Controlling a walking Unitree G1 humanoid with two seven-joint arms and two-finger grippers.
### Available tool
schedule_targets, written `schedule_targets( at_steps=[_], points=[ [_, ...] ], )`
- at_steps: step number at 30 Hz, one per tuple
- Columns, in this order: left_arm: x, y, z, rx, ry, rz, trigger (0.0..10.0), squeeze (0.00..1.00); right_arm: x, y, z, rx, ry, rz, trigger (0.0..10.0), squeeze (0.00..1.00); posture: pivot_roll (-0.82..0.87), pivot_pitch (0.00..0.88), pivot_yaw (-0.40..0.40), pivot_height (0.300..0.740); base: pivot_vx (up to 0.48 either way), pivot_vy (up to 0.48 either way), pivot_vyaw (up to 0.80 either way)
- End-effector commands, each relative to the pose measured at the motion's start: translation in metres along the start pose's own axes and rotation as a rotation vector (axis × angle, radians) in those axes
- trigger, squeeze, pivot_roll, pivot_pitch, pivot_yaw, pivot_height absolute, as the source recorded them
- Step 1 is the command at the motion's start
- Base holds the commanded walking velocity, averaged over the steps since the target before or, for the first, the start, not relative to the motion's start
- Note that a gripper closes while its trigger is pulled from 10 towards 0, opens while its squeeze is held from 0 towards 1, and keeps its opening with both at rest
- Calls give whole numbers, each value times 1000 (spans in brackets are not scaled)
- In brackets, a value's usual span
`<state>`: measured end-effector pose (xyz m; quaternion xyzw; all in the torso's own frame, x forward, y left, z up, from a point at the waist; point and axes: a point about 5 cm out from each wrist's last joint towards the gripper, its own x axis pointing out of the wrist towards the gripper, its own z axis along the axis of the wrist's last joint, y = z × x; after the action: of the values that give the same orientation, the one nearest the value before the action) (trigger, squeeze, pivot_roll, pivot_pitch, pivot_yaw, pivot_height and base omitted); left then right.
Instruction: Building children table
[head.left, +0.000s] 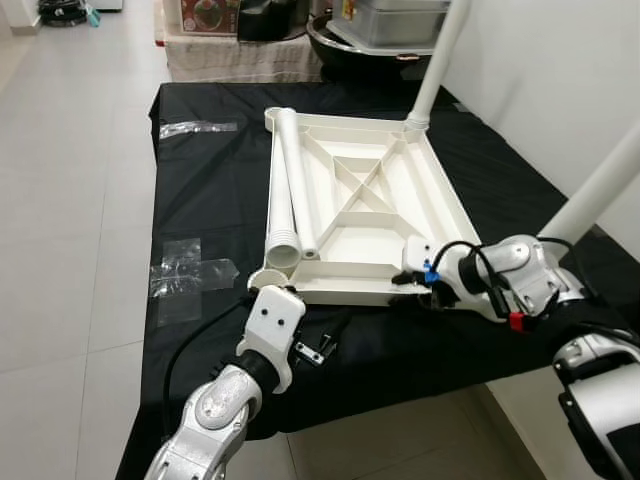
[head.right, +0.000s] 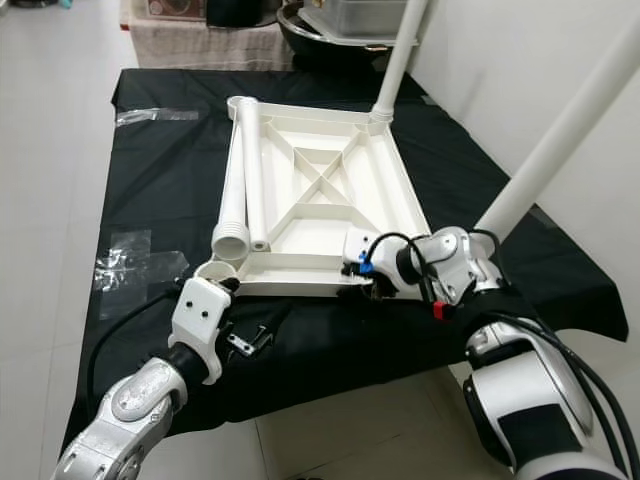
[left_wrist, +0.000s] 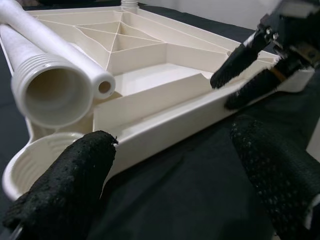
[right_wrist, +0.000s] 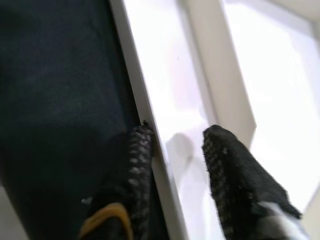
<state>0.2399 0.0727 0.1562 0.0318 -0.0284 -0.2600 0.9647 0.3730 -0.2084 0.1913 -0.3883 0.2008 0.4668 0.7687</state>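
Note:
A white plastic table top (head.left: 380, 215) lies upside down on a black cloth (head.left: 210, 190). Two white legs stand screwed into its right corners, the far leg (head.left: 440, 60) and the near leg (head.left: 600, 185). Two loose legs (head.left: 298, 180) lie along its left side. The near-left corner socket (left_wrist: 30, 160) holds no leg. My left gripper (left_wrist: 170, 185) hovers open just in front of that corner, over the cloth. At the near rim by the right corner, my right gripper (right_wrist: 175, 150) is open and straddles the rim, one finger outside and one inside.
Clear tape patches (head.left: 185, 265) stick to the cloth at the left. Boxes and a dark pot (head.left: 380, 30) stand behind the cloth. A white wall (head.left: 560, 70) rises on the right. Tiled floor (head.left: 70, 200) stretches to the left.

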Motion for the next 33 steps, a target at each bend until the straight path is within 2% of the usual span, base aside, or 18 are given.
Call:
schedule_targets(
  at_steps=[1, 2, 3, 5, 6, 11, 14, 15, 17, 20, 21, 23, 25, 27, 28, 29, 30, 33],
  points=[
    [-1, -4, -1, -4, 1, -4, 10000, 0, -18, -20, 13, 60, -81, -100, 10000, 0, 15, 103, -101, 740, 0, 0, 0],
    [-1, -4, -1, -4, 1, -4, 10000, 0, -18, -20, 13, 60, -81, -100, 10000, 0, 15, 103, -101, 740, 0, 0, 0],
    [-1, -4, -1, -1, -2, -5, 10000, 0, -22, -26, 19, 130, -142, -128, 10000, 0, 17, 96, -105, 740, 0, 0, 0],
    [-1, -4, -1, -1, -2, -5, 10000, 0, -22, -26, 19, 130, -142, -128, 10000, 0, 17, 96, -105, 740, 0, 0, 0],
    [-1, -5, -1, -1, -2, -9, 10000, 0, -26, -33, 32, 203, -258, -167, 10000, 0, 16, 93, -99, 740, 0, 0, 0],
    [-1, -5, -2, -1, 6, -11, 10000, 0, -26, -35, 39, 177, -299, -189, 10000, 0, 18, 86, -98, 740, 0, 0, 0],
    [-1, -5, -2, 0, 5, -13, 10000, 0, -25, -37, 44, 198, -339, -229, 10000, 0, 15, 81, -96, 740, 0, 0, 0],
    [-2, -6, -2, 1, 4, -15, 10000, 0, -21, -38, 46, 257, -350, -272, 10000, 0, 16, 80, -93, 740, 0, 0, 0],
    [-2, -6, -2, -3, 1, -17, 10000, 0, -3, -40, 40, 443, -273, -424, 10000, 0, 14, 86, -93, 740, 0, 0, 0],
    [-2, -6, -2, -3, 1, -17, 10000, 0, -3, -40, 40, 443, -273, -424, 10000, 0, 14, 86, -93, 740, 0, 0, 0],
    [-2, -6, -1, -4, -1, -16, 10000, 0, 2, -40, 37, 490, -234, -484, 10000, 0, 14, 86, -93, 740, 0, 0, 0],
    [-2, -6, -1, -4, -1, -16, 10000, 0, 2, -40, 37, 490, -234, -484, 10000, 0, 14, 86, -93, 740, 0, 0, 0],
    [-3, -8, -2, -2, 3, -22, 10000, 0, 24, -29, 31, 574, -121, -543, 10000, 0, 24, 97, -96, 740, 0, 0, 0],
    [-4, -9, -1, -3, 2, -24, 10000, 0, 30, -25, 29, 589, -91, -540, 10000, 0, 24, 97, -96, 740, 0, 0, 0],
    [-5, -8, -1, 5, 6, -23, 10000, 0, 38, -17, 33, 590, -74, -459, 10000, 0, 33, 100, -101, 740, 0, 0, 0],
    [-5, -8, -1, 5, 6, -23, 10000, 0, 38, -17, 33, 590, -74, -459, 10000, 0, 33, 100, -101, 740, 0, 0, 0],
    [-6, -7, -2, 11, 12, -18, 10000, 0, 46, -8, 41, 611, -81, -330, 10000, 0, 29, 102, -105, 740, 0, 0, 0],
    [-7, -6, -3, 12, 14, -16, 10000, 0, 49, -6, 42, 587, -53, -330, 10000, 0, 26, 106, -104, 740, 0, 0, 0]
  ],
)
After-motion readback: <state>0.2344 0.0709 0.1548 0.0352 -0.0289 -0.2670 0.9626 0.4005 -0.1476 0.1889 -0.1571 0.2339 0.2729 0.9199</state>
